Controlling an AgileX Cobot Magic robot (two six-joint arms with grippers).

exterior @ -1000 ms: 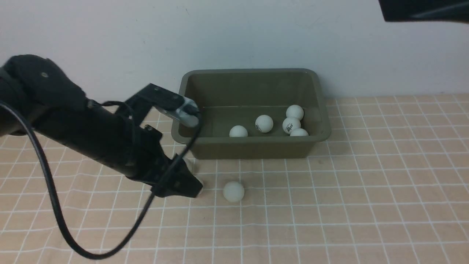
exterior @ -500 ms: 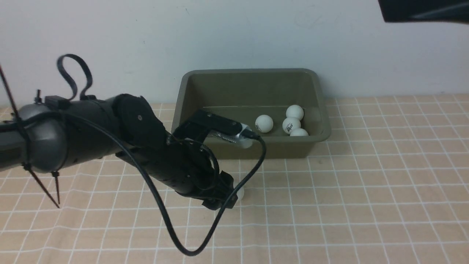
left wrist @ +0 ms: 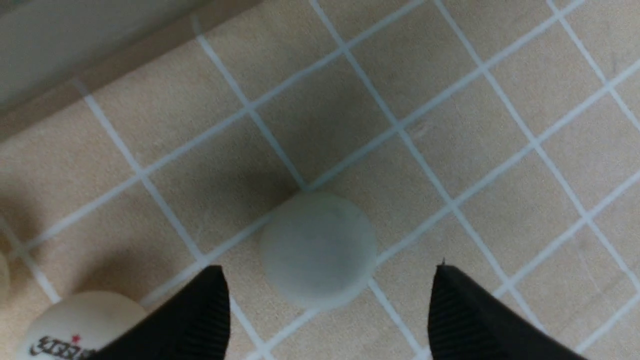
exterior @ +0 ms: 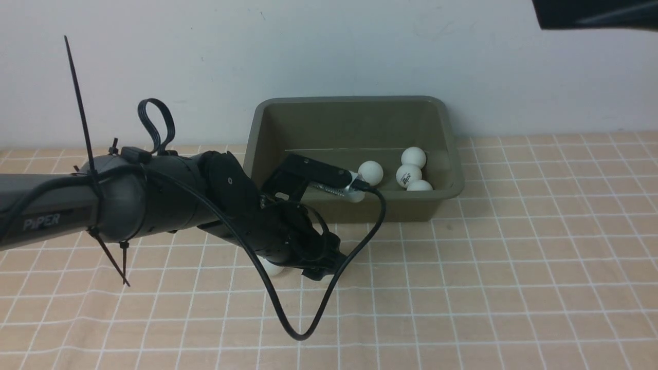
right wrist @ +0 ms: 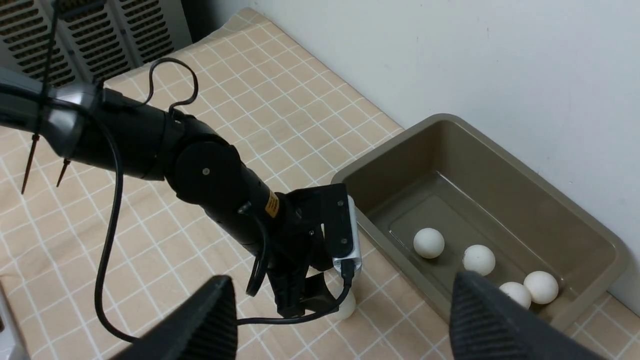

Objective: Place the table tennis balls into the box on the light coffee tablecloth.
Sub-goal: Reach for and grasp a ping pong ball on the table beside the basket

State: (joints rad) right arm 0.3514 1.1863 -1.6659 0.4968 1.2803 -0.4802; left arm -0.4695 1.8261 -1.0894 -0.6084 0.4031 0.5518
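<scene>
now the left gripper (left wrist: 328, 270) hangs with jaws apart over a ball (left wrist: 317, 250) on the tablecloth (left wrist: 500, 100) near the front wall of the box (exterior: 401, 208), and an off-centre squeeze could squirt it away.

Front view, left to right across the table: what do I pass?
Loose ball on the tablecloth → left hand → lone ball in the box → cluster of three balls → the box's right rim.

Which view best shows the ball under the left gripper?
Left wrist view: the plain white matte ball, unobstructed, centred before the open left gripper. Front view: hidden behind the left arm. Right wrist: partly covered.
</scene>
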